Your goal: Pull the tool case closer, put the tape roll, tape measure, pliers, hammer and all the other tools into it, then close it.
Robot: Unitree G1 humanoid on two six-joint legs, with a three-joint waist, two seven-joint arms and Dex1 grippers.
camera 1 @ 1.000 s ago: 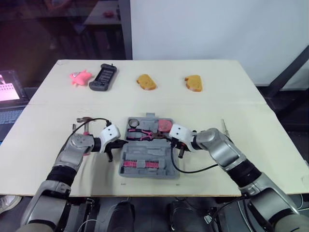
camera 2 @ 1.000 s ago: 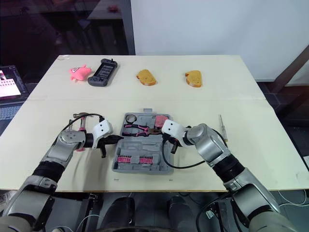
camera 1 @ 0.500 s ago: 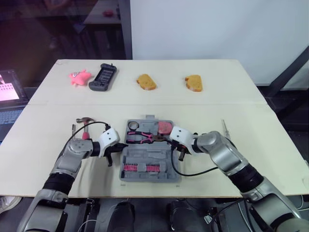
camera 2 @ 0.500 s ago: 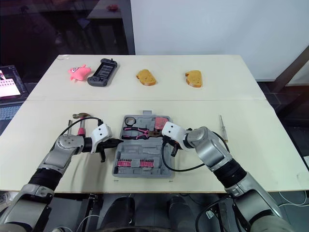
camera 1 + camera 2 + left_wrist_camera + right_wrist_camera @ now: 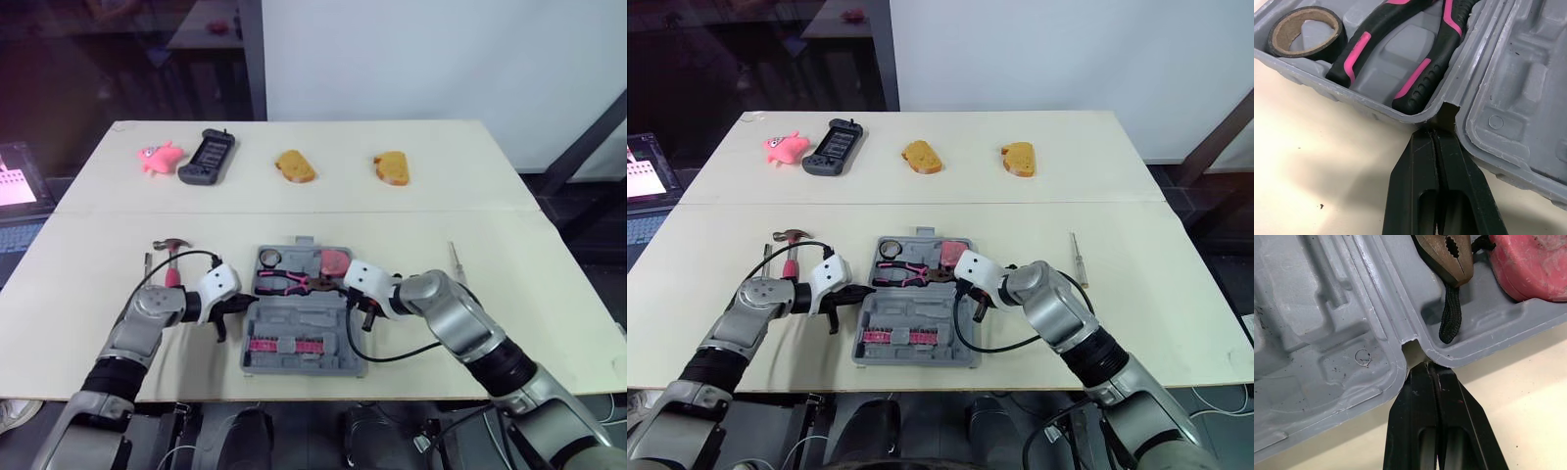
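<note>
Pale table [image 5: 509, 264], lower centre: left gripper [image 5: 1435, 134] and right gripper [image 5: 1427, 368], fingers pinched together and empty, nose into the hinge notches of the open tool case [image 5: 302, 323], apparently to drag it. Tape roll [image 5: 268, 257], pliers [image 5: 284, 282] and tape measure [image 5: 334, 259] lie inside

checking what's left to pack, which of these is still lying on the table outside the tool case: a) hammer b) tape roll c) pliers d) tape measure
a: the hammer lies on the bare table to the left of the open tool case, while the pliers, tape roll and tape measure already sit in the case's far half.
</note>
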